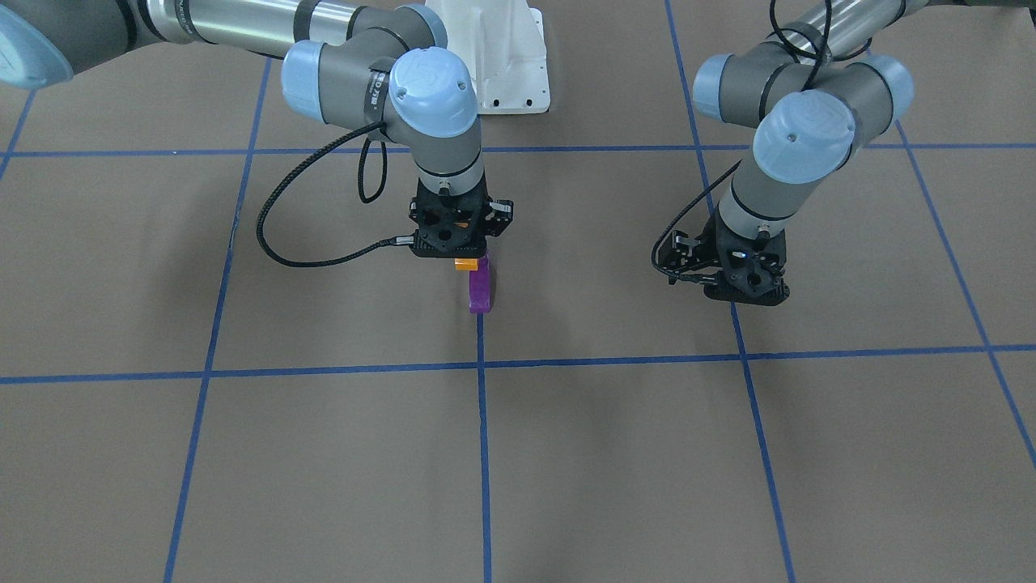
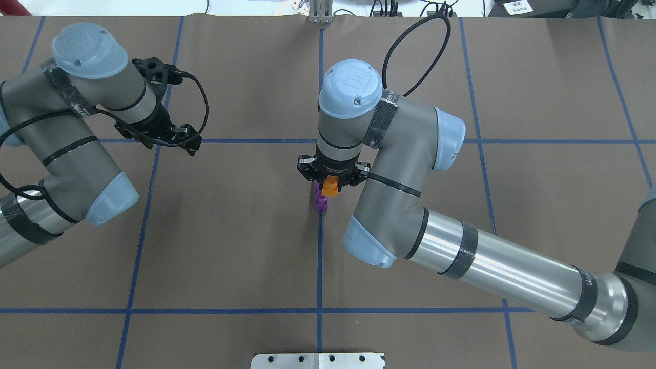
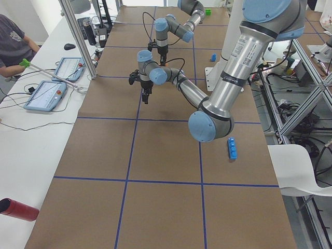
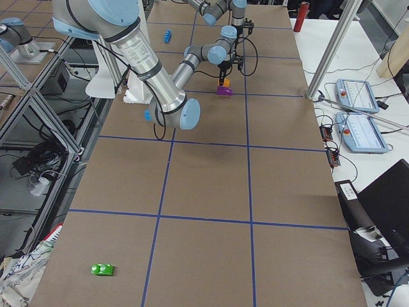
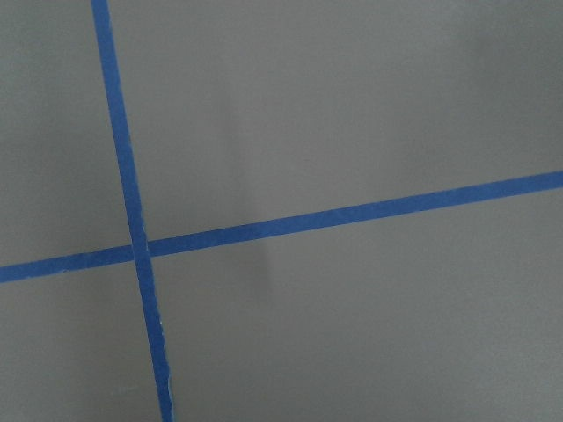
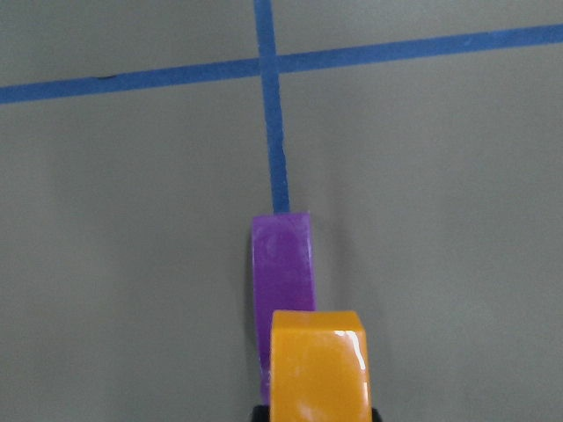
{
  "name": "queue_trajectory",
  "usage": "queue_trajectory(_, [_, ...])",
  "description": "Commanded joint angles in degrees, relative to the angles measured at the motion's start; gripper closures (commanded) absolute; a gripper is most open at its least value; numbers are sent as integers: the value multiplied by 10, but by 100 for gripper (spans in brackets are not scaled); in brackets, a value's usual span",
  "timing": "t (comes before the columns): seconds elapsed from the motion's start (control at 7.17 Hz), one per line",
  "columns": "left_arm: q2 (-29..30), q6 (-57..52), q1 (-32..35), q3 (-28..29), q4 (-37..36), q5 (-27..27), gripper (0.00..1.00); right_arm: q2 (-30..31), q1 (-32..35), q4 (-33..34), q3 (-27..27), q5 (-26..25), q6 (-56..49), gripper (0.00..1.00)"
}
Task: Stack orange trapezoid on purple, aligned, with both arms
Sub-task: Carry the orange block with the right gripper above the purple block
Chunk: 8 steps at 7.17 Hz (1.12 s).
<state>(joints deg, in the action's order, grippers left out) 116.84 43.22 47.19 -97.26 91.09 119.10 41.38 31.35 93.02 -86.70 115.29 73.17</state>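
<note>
Hovering at mid-bench (image 2: 230, 246), the right pincer (image 2: 332, 179) is clamped on the orange trapezoid (image 6: 317, 365), close over the purple (image 6: 281, 259). The purple lies with its long axis along the blue tape line (image 6: 277, 167). The orange sits slightly to one side of it. The left pincer (image 1: 745, 279) hangs well apart, and its jaws stand wide open.

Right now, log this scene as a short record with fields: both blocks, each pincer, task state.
right pincer: shut on orange trapezoid
orange trapezoid: held above the purple
purple: on the table, on a blue tape line
left pincer: off to the side, apart from both blocks; open
task state: orange not released; contact between blocks unclear
</note>
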Motion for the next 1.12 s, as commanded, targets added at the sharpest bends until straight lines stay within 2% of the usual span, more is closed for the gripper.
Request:
queue_trajectory(0.0, [0, 3, 0, -2, 0, 0, 0, -3, -6, -1, 8, -6, -5, 100])
queue_trajectory(0.98, [0, 7, 0, -7, 1, 0, 0, -2, -18, -12, 15, -37, -27, 100])
